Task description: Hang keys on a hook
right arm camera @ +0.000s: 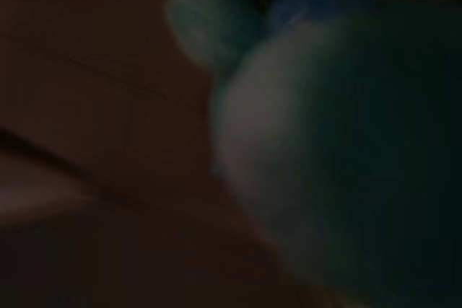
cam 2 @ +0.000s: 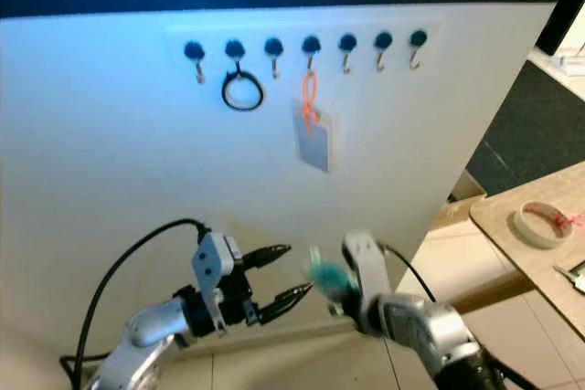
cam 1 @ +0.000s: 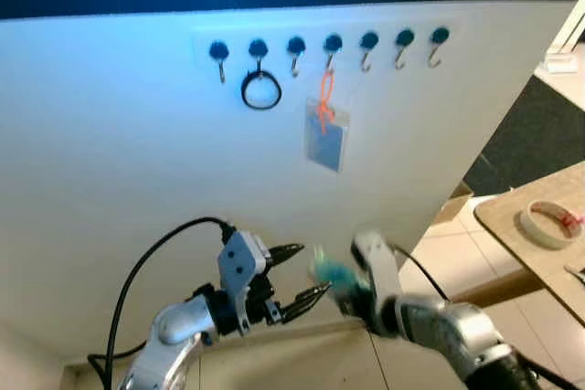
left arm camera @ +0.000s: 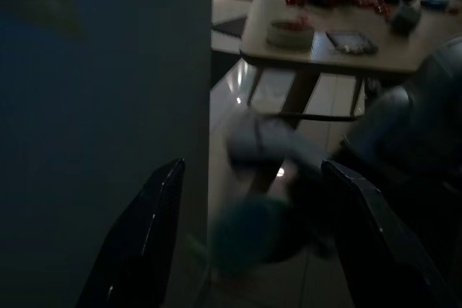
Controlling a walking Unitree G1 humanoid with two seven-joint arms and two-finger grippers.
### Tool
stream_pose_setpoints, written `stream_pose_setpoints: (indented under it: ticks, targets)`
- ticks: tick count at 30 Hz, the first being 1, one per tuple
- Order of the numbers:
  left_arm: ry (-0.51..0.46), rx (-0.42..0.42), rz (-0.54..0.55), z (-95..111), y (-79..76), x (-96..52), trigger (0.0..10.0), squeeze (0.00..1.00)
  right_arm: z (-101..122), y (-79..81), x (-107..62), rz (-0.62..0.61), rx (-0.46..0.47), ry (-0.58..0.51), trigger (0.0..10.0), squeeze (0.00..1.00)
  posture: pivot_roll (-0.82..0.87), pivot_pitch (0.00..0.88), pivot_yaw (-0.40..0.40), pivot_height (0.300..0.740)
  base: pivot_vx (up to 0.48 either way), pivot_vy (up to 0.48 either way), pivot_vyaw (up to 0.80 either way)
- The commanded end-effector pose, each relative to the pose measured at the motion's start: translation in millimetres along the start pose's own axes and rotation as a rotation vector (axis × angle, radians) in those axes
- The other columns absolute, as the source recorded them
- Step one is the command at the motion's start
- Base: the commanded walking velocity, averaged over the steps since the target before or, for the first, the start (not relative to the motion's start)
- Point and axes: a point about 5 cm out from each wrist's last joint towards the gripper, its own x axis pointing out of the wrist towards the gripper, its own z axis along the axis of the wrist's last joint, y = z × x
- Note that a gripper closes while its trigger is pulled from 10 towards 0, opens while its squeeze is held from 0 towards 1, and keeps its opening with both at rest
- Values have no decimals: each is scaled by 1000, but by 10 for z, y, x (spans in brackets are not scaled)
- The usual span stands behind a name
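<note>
Fingers of my left gripper spread empty beside my right gripper, whose blurred grip I cannot tell, with teal keys low, far below the hooks; mid-lift they may slip.

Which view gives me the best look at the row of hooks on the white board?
The left eye view: the hooks run sharp across the top of the white board, two taken, by a black ring and an orange-looped tag. The right eye view shows the same row. The dark left wrist view shows none of the hooks.
</note>
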Motion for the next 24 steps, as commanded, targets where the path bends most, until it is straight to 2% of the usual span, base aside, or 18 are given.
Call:
stream_pose_setpoints:
  ticks: [1, 2, 3, 5, 6, 7, 12, 16, 18, 19, 20, 21, 22, 23, 24]
  targets:
    - [62, 7, -22, -83, -20, -20, 10000, 0, -270, -16, 70, -45, -145, 136, 10000, 0, 67, 102, -13, 740, 0, 0, 0]
    - [62, 7, -22, -83, -20, -20, 10000, 0, -270, -16, 70, -45, -145, 136, 10000, 0, 67, 102, -13, 740, 0, 0, 0]
    - [67, 11, -19, -89, -17, -23, 10000, 0, -406, -66, 98, -95, -270, 208, 10000, 0, 67, 102, -15, 740, 0, 0, 0]
    - [67, 10, -14, -91, -14, -29, 10000, 0, -421, -49, 122, -80, -206, 196, 10000, 0, 67, 104, -15, 740, 0, 0, 0]
    - [67, 10, -14, -91, -14, -29, 10000, 0, -421, -49, 122, -80, -206, 196, 10000, 0, 67, 104, -15, 740, 0, 0, 0]
    - [71, 10, -11, -98, -14, -33, 10000, 0, -419, -79, 124, -110, -268, 202, 10000, 0, 66, 105, -15, 740, 0, 0, 0]
    - [107, 18, 0, -145, -7, -45, 10000, 0, -383, -93, 146, -122, -342, 179, 10000, 0, 64, 105, -14, 740, 0, 0, 0]
    - [168, 54, 11, -213, 20, -57, 10000, 0, -328, -64, 205, -112, -317, 106, 10000, 0, 63, 104, -19, 740, 0, 0, 0]
    - [168, 54, 11, -213, 20, -57, 10000, 0, -328, -64, 205, -112, -317, 106, 10000, 0, 63, 104, -19, 740, 0, 0, 0]
    - [186, 62, 19, -232, 33, -61, 10000, 0, -297, -32, 233, -86, -217, 65, 10000, 0, 59, 103, -19, 740, 0, 0, 0]
    - [186, 62, 19, -232, 33, -61, 10000, 0, -297, -32, 233, -86, -217, 65, 10000, 0, 59, 103, -19, 740, 0, 0, 0]
    - [207, 70, 36, -258, 51, -67, 10000, 0, -274, -49, 259, -112, -171, 25, 10000, 0, 60, 104, -19, 740, 0, 0, 0]
    - [229, 76, 54, -284, 70, -73, 10000, 0, -209, -21, 298, -70, 167, -48, 10000, 0, 60, 105, -22, 740, 0, 0, 0]
    - [229, 76, 54, -284, 70, -73, 10000, 0, -209, -21, 298, -70, 167, -48, 10000, 0, 60, 105, -22, 740, 0, 0, 0]
    - [249, 78, 76, -307, 90, -79, 10000, 0, -224, -23, 323, -41, 444, -73, 10000, 0, 60, 104, -22, 740, 0, 0, 0]
